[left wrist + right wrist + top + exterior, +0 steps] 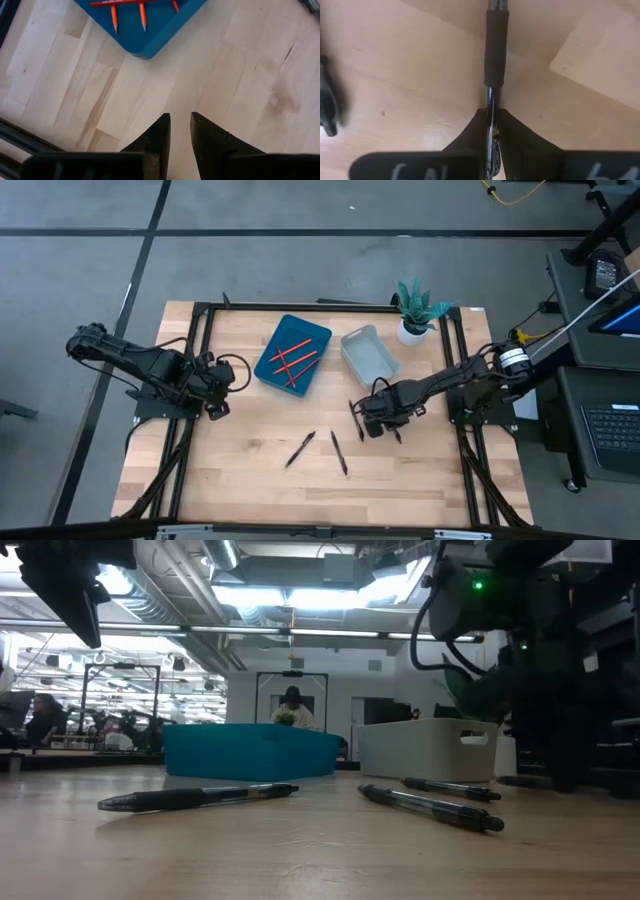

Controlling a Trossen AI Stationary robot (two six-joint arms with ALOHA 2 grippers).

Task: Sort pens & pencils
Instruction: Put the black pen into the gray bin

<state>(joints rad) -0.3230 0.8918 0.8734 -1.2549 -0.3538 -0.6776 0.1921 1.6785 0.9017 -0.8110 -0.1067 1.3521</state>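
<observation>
Several red-orange pencils (pixel 293 358) lie in the blue tray (pixel 264 370), and their tips (pixel 142 15) show in the left wrist view. Two black pens (pixel 300 448) (pixel 339 452) lie flat on the wood near the table's near edge. My right gripper (pixel 368 425) is right of them, low over the table and shut on another pen (pixel 497 50). One more pen (pixel 327 110) lies beside it. My left gripper (pixel 180 120) waits at the table's left, over bare wood near the tray's corner, with its fingers a little apart. My right gripper pinches a black pen between its two fingers on the slim barrel (pixel 491 102), just behind the dark rubber grip sleeve (pixel 497 50). The pen runs on ahead of the fingertips, in line with them. Whether it is lifted off the wood, I cannot tell.
An empty grey bin (pixel 352 358) stands right of the blue tray, with a potted plant (pixel 415 310) behind it at the far edge. Black frame rails run along both sides of the table. Bare wood lies between the two arms. People show far off in the room.
</observation>
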